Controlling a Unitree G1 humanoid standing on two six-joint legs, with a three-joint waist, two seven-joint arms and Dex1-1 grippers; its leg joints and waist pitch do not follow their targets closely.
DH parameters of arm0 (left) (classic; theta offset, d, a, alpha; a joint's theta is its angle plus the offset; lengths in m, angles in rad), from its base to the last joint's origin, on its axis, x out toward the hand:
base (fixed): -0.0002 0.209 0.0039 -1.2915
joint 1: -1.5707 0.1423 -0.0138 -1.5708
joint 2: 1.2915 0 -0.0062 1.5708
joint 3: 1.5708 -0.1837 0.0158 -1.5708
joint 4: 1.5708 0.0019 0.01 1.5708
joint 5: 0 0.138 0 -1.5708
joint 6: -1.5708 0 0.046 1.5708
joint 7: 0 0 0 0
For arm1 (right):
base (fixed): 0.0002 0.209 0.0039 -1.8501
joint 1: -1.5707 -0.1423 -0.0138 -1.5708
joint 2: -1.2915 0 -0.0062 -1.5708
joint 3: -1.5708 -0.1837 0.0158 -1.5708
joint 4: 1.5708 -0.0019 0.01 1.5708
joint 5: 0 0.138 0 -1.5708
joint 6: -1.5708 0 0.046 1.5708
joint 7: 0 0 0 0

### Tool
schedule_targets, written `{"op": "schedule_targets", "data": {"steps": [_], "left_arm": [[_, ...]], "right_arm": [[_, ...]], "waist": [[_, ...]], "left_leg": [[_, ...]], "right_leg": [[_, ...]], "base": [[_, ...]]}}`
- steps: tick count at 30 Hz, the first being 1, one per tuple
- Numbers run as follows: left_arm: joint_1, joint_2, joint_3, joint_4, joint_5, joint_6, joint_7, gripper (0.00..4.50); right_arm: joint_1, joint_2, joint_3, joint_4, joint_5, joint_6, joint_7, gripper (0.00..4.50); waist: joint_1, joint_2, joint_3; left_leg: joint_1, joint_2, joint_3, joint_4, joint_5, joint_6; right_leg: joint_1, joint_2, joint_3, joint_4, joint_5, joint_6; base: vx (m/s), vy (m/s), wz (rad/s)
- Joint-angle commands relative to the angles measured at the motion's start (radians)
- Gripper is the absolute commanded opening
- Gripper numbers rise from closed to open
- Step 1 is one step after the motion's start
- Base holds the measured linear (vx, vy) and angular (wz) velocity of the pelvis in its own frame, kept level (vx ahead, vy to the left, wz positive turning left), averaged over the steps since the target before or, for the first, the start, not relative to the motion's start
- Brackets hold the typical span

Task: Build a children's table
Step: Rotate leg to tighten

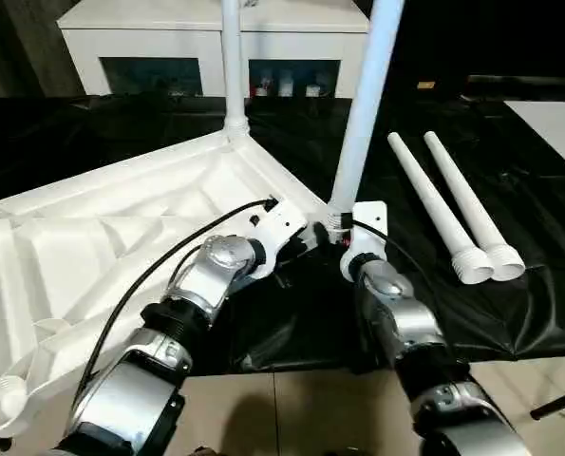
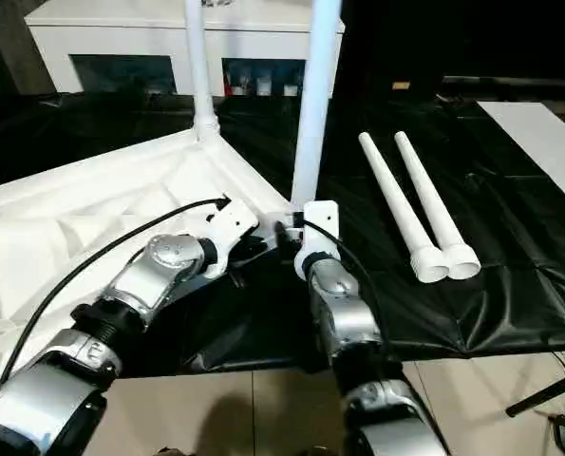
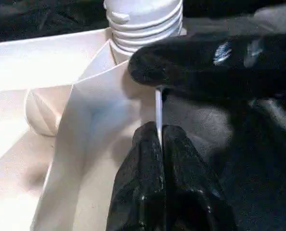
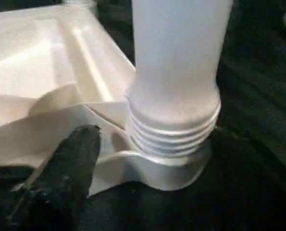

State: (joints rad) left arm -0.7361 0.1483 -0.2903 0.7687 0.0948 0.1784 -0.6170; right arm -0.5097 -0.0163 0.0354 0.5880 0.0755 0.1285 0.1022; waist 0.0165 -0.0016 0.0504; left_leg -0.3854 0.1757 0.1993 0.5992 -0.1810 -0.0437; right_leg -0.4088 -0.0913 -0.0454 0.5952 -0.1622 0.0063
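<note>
Nearest to the camera, the two silver forearms reach forward to the near corner of the tabletop (image 1: 102,237), which lies upside down on the black cloth (image 1: 291,323) with its ribbed underside up. The left gripper (image 3: 158,139) is closed on the thin edge of the tabletop wall just beside the corner socket (image 4: 167,168), and its two black fingers (image 3: 138,183) pinch the white rim between them. The right gripper (image 1: 344,237) is at the foot of the near leg (image 1: 363,114); one black finger (image 4: 70,163) is seen beside the socket, and this gripper is partly open. This leg stands in the socket with a slight tilt, and several threads (image 4: 174,132) are above the socket rim, so I judge it is not yet screwed fully in. Farther back, a second leg (image 1: 232,66) stands upright in the far corner. To the right, two more legs (image 1: 453,209) lie side by side on the cloth, well apart from the tabletop, waiting for their sockets. So about half of the work is done. Behind all stands a white cabinet (image 1: 216,28)
</note>
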Motion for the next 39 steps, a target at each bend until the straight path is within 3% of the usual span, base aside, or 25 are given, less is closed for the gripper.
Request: {"op": "schedule_targets", "data": {"steps": [1, 3, 4, 5, 9, 11, 14, 18, 19, 20, 29, 39], "left_arm": [[0.021, 0.037, 0.000, -0.035, 0.010, -0.016, -0.029, 0.00], [0.030, 0.047, -0.005, -0.044, 0.010, -0.021, -0.048, 0.00], [0.058, 0.080, -0.027, -0.074, 0.005, -0.053, -0.135, 0.00], [0.059, 0.080, -0.027, -0.075, 0.005, -0.053, -0.137, 0.00], [0.108, 0.154, -0.072, -0.163, -0.030, -0.079, -0.340, 0.00], [0.121, 0.184, -0.092, -0.195, -0.039, -0.093, -0.411, 0.00], [0.140, 0.219, -0.113, -0.253, -0.061, -0.078, -0.498, 0.00], [0.146, 0.227, -0.115, -0.289, -0.076, -0.049, -0.545, 0.00], [0.148, 0.231, -0.116, -0.295, -0.072, -0.049, -0.548, 0.00], [0.148, 0.231, -0.116, -0.295, -0.072, -0.049, -0.548, 0.00], [0.158, 0.243, -0.110, -0.324, -0.073, -0.029, -0.556, 0.00], [0.164, 0.248, -0.108, -0.338, -0.073, -0.013, -0.562, 0.00]], "right_arm": [[0.019, -0.054, 0.013, -0.089, 0.016, 0.037, 0.084, 4.19], [0.036, -0.085, 0.023, -0.127, 0.022, 0.054, 0.145, 4.19], [0.075, -0.179, 0.048, -0.219, 0.046, 0.074, 0.313, 4.19], [0.075, -0.180, 0.048, -0.220, 0.047, 0.074, 0.315, 4.19], [0.111, -0.331, 0.100, -0.331, 0.118, 0.126, 0.597, 4.19], [0.120, -0.373, 0.119, -0.354, 0.151, 0.148, 0.695, 4.19], [0.127, -0.423, 0.163, -0.359, 0.138, 0.129, 0.801, 4.19], [0.101, -0.431, 0.176, -0.303, 0.116, 0.137, 0.838, 4.19], [0.092, -0.433, 0.183, -0.288, 0.105, 0.133, 0.841, 4.19], [0.092, -0.433, 0.183, -0.288, 0.105, 0.133, 0.841, 4.19], [0.042, -0.405, 0.177, -0.198, 0.101, 0.128, 0.839, 4.19], [0.030, -0.396, 0.161, -0.155, 0.112, 0.113, 0.854, 3.29]], "waist": [[0.008, -0.002, -0.071], [0.008, -0.001, -0.073], [0.009, 0.000, -0.071], [0.011, 0.001, -0.072], [0.013, 0.004, -0.070], [0.016, 0.011, -0.067], [0.020, 0.010, -0.062], [0.024, 0.006, -0.060], [0.024, 0.001, -0.060], [0.026, 0.004, -0.060], [0.029, 0.000, -0.065], [0.026, 0.000, -0.065]], "left_leg": [[0.016, 0.046, -0.024, -0.076, -0.206, 0.053], [0.014, 0.046, -0.023, -0.072, -0.174, 0.069], [0.015, 0.045, -0.023, -0.073, -0.179, 0.080], [0.015, 0.049, -0.023, -0.071, -0.178, 0.088], [0.020, 0.050, -0.021, -0.070, -0.199, 0.092], [0.024, 0.054, -0.021, -0.073, -0.227, 0.084], [0.032, 0.059, -0.020, -0.079, -0.294, 0.041], [0.036, 0.056, -0.020, -0.080, -0.321, 0.012], [0.035, 0.057, -0.020, -0.080, -0.321, 0.011], [0.035, 0.056, -0.020, -0.080, -0.318, 0.009], [0.025, 0.054, -0.021, -0.078, -0.247, 0.026], [0.024, 0.054, -0.021, -0.077, -0.252, 0.028]], "right_leg": [[0.051, -0.047, 0.032, -0.062, -0.149, -0.218], [0.053, -0.048, 0.033, -0.057, -0.104, -0.234], [0.055, -0.047, 0.032, -0.058, -0.102, -0.242], [0.056, -0.048, 0.034, -0.057, -0.088, -0.245], [0.055, -0.048, 0.033, -0.058, -0.099, -0.272], [0.050, -0.049, 0.035, -0.059, -0.125, -0.277], [0.039, -0.049, 0.037, -0.065, -0.195, -0.273], [0.035, -0.050, 0.039, -0.070, -0.255, -0.258], [0.035, -0.050, 0.039, -0.070, -0.261, -0.255], [0.035, -0.051, 0.040, -0.071, -0.270, -0.250], [0.043, -0.052, 0.037, -0.062, -0.216, -0.248], [0.044, -0.052, 0.037, -0.062, -0.226, -0.251]], "base": [[0.000, 0.000, 0.00], [0.000, 0.000, 0.00], [0.000, 0.000, 0.00], [0.000, 0.000, 0.00], [0.000, 0.000, 0.00], [0.000, 0.000, 0.00], [0.000, 0.000, 0.00], [0.000, 0.000, 0.00], [0.000, 0.000, 0.00], [0.000, 0.000, 0.00], [0.000, 0.000, 0.00], [0.000, 0.000, 0.00]]}}
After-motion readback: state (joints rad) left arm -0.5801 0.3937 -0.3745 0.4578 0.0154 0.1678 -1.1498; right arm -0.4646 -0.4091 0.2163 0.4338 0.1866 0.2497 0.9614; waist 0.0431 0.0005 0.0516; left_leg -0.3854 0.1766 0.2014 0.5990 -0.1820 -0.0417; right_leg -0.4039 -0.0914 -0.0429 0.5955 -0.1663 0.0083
